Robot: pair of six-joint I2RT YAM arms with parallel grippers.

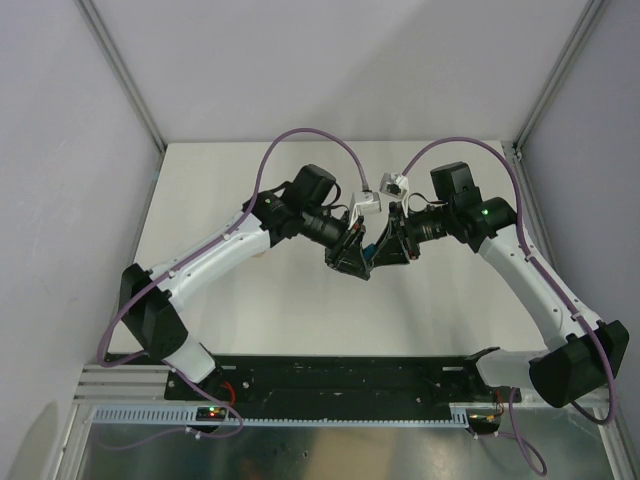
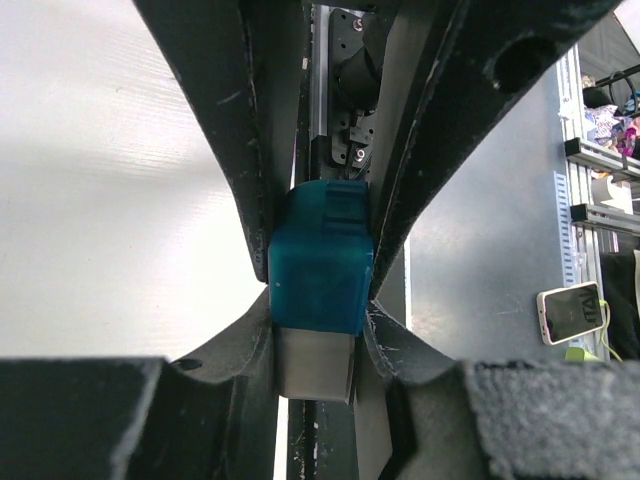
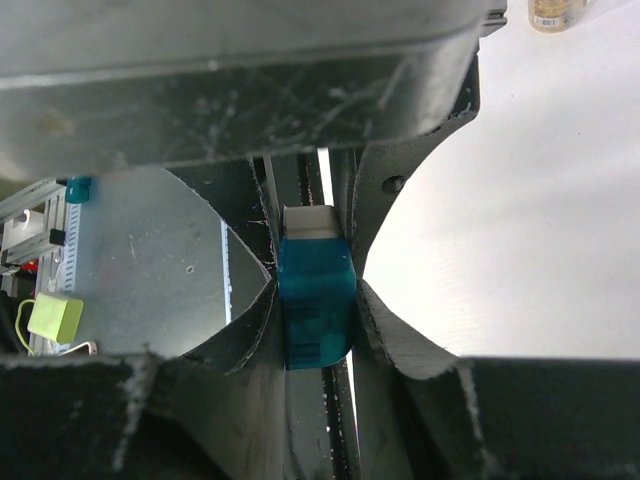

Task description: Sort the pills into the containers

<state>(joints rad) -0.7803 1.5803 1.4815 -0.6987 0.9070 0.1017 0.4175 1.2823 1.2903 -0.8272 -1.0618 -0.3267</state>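
As they meet halfway across the table (image 1: 300,320), the left gripper (image 2: 320,255) is clamped on the teal box (image 2: 322,275) and the right gripper (image 3: 315,295) squeezes it from the right; what looks like the amber vial (image 3: 556,12) sits apart, barely in view.

Upper right, the amber vial (image 3: 558,14) is cut by the top edge; side faces of the teal box (image 2: 322,260) are covered.
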